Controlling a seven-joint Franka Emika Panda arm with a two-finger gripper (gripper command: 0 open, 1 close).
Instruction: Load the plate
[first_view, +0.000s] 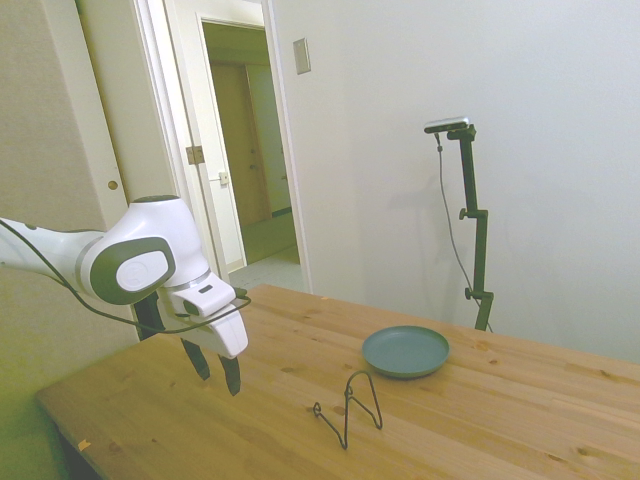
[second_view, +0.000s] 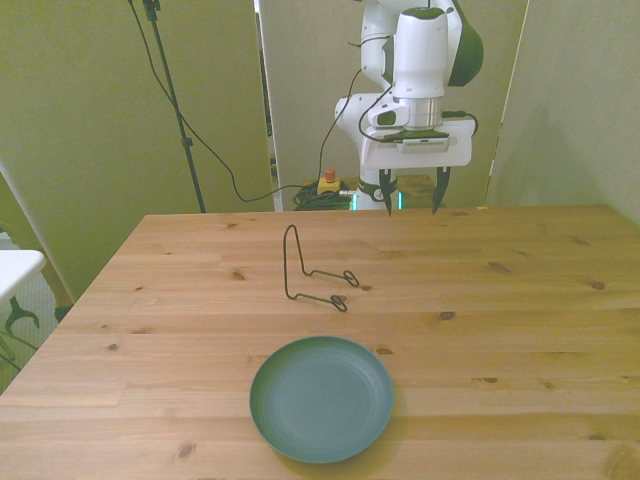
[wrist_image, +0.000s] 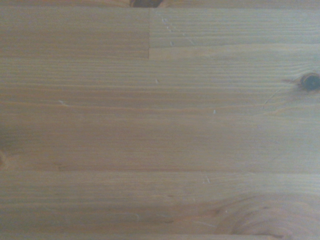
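Note:
The teal-grey plate (second_view: 321, 397) lies flat on the wooden table near its front edge in the front view; in the side view the plate (first_view: 405, 351) sits toward the far right. A thin black wire stand (second_view: 313, 272) stands between the plate and the arm, also seen as the wire stand (first_view: 352, 405) in the side view. My gripper (second_view: 411, 201) hangs open and empty above the table's far edge, well away from both; the gripper (first_view: 217, 371) points straight down. The wrist view holds only bare wood grain (wrist_image: 160, 130).
The table's edges (second_view: 90, 290) drop off on all sides. A wall and open doorway (first_view: 250, 150) stand behind the arm in the side view. Cables and a red button (second_view: 327, 184) lie on the arm's wooden stand behind the table.

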